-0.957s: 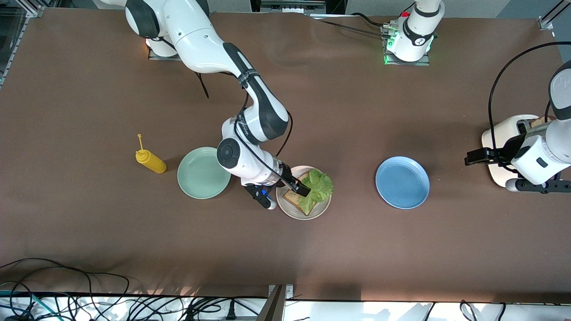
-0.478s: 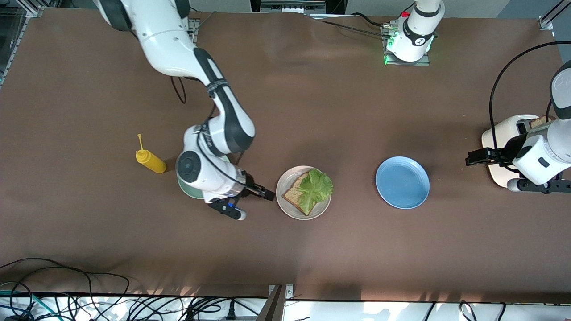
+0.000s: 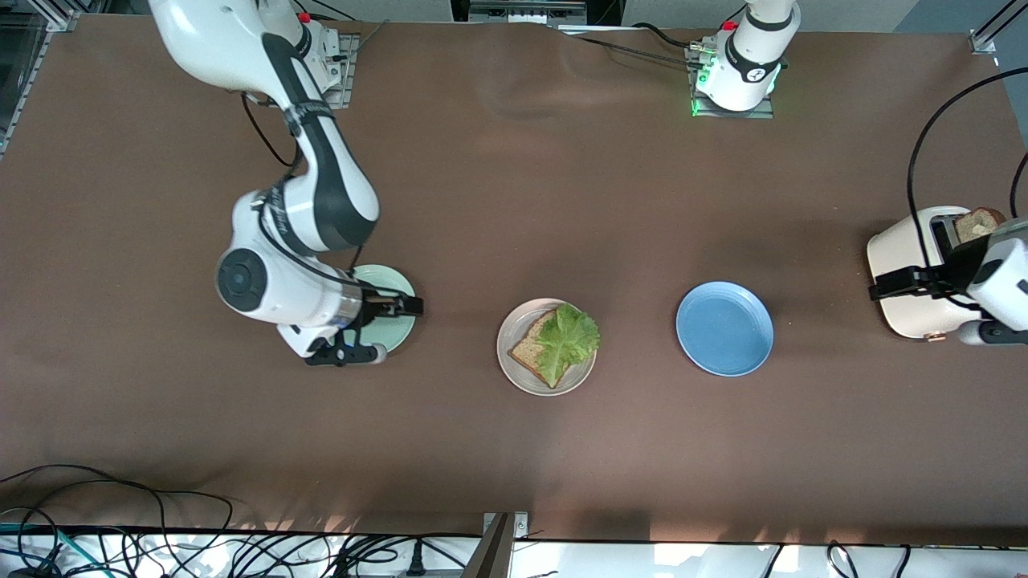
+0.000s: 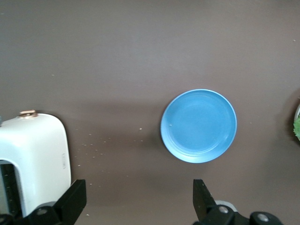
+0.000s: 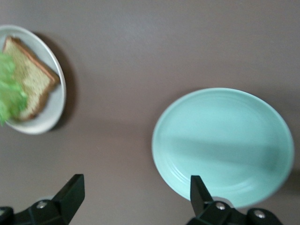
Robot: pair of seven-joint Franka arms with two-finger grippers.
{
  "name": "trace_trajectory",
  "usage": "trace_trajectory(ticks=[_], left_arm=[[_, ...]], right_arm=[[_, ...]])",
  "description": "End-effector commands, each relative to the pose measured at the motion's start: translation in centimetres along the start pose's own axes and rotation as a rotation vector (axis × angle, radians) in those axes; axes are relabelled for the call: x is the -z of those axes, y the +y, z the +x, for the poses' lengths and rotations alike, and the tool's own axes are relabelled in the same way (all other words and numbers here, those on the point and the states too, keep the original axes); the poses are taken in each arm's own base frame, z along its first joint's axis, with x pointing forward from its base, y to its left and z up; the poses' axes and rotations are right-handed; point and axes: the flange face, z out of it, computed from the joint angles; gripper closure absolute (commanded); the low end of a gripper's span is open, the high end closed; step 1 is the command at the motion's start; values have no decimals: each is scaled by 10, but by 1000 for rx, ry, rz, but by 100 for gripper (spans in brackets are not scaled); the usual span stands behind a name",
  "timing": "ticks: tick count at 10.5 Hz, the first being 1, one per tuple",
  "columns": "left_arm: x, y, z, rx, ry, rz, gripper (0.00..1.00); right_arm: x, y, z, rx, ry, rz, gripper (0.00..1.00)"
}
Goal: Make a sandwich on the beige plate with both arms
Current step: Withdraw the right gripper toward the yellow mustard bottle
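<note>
Mint-green plate (image 3: 395, 321); blue plate (image 3: 724, 327); white toaster (image 3: 915, 265), seemingly holding toast

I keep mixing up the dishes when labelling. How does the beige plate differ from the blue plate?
The beige plate is pale grey-beige; the blue plate is bright blue. The beige plate carries a toast slice topped with a lettuce leaf; the blue plate holds nothing. The blue plate lies toward the left arm's end. Both are round and flat on the table.

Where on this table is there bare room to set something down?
Bare tabletop lies between the beige plate and the blue plate, and across the strip nearer the front camera than both. Crowded: the open right gripper over the mint-green plate, and the open left gripper over the toaster.
</note>
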Motion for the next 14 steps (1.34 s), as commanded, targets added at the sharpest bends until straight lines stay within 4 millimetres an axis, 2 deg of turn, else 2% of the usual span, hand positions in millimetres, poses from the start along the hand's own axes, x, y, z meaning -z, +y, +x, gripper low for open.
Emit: trace_trajectory(ticks=[1,4,5,6,7,8,10,11,13,14], left_arm=[[12,-46,-8,-22,12,26,0],[16,-93,-17,-12,16,24,0],[15,-114,-20,15,16,20,0],[12,-136,-24,40,13,14,0],[4,-146,-22,21,4,10,0],[-1,-164,-26,-2,-3,5,0],[-7,-209,-38,-19,-9,2,0],[-17,-223,-40,-19,-22,-8,0],[-34,-242,-42,-21,-72,53,0],[-41,-246,-40,-34,-100,96,0]], right_arm=[[37,37,-61,202,-48,-23,0],[81,90,-94,479,-98,-86,0],[92,114,-98,591,-103,-73,0],[98,148,-100,686,-109,-51,0],[99,176,-103,765,-114,-30,0],[95,200,-106,840,-122,-12,0],[94,233,-111,974,-119,14,0],[96,245,-112,1044,-111,20,0],[83,277,-109,1231,-77,57,0],[78,282,-108,1338,-5,119,0]])
